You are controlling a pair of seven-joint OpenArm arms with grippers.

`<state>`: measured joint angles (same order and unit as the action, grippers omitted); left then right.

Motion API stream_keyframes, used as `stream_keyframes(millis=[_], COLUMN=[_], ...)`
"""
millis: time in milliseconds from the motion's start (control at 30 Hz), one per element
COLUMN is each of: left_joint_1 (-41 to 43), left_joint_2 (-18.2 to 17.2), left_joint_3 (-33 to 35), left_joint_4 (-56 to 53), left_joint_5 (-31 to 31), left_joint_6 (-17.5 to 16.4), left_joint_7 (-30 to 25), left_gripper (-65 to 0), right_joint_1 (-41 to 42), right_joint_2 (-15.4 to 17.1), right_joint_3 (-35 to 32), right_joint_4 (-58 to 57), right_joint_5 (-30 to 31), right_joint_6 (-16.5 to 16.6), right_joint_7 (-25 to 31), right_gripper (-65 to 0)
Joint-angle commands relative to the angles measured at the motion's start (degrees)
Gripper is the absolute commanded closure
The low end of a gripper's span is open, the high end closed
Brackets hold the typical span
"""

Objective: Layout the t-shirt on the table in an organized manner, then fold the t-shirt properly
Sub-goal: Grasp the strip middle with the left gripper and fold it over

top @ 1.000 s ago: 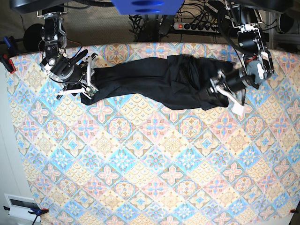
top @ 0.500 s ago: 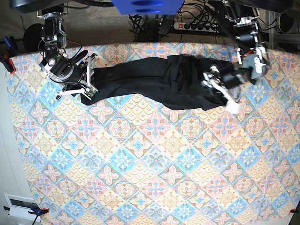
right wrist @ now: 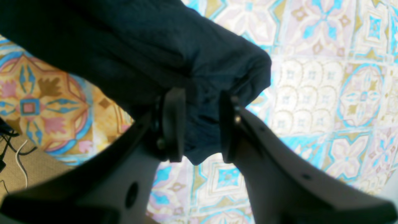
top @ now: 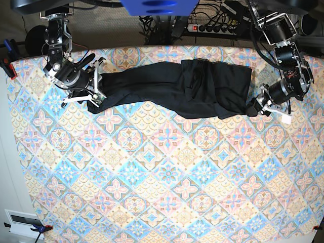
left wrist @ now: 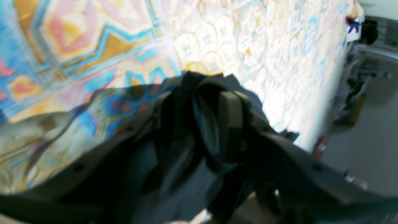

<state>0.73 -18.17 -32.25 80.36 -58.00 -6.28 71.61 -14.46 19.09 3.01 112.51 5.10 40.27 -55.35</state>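
Observation:
The black t-shirt lies as a long bunched band across the far part of the table. At the band's end on the base view's left, my right gripper is part open over the t-shirt. In the right wrist view, dark cloth fills the gap between that gripper's fingers. My left gripper holds the other end, on the base view's right. The blurred left wrist view shows a fold of the t-shirt pinched in this gripper.
A power strip and cables lie behind the table's far edge. A red clamp grips the left edge. A white box with a blue clamp sits off the near left corner.
My left gripper closed on the t-shirt's end and moved toward the base view's right, pulling that end outward. The right arm has stayed put.

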Motion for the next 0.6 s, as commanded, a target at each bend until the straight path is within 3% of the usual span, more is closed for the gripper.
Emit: stream_keyframes(millis=[0, 267, 400, 567], left_joint_1=[-1.30, -1.57, 1.25, 3.09], left_joint_2=[-0.33, 2.48, 3.10, 3.01], left_joint_3=[0.47, 14.89, 19.11, 19.81], left_joint_4=[0.48, 2.59, 10.59, 16.57], left_joint_5=[-0.60, -2.79, -6.84, -7.28], left_joint_6=[-0.27, -0.53, -0.44, -0.35], left_joint_7=[-0.54, -0.63, 0.61, 0.69], left_gripper=[-21.2, -20.7, -20.7, -20.7], right_joint_1=[0.52, 0.44, 0.44, 0.44], right_joint_2=[0.64, 0.64, 0.64, 0.64], right_joint_3=[0.47, 0.29, 0.56, 0.47], right_joint_4=[1.12, 1.12, 1.12, 0.94], right_joint_5=[0.48, 0.48, 0.48, 0.48], right_joint_6=[-0.27, -0.27, -0.27, -0.27], right_joint_7=[0.80, 0.80, 0.80, 0.80], right_gripper=[-17.7, -17.7, -17.7, -17.7])
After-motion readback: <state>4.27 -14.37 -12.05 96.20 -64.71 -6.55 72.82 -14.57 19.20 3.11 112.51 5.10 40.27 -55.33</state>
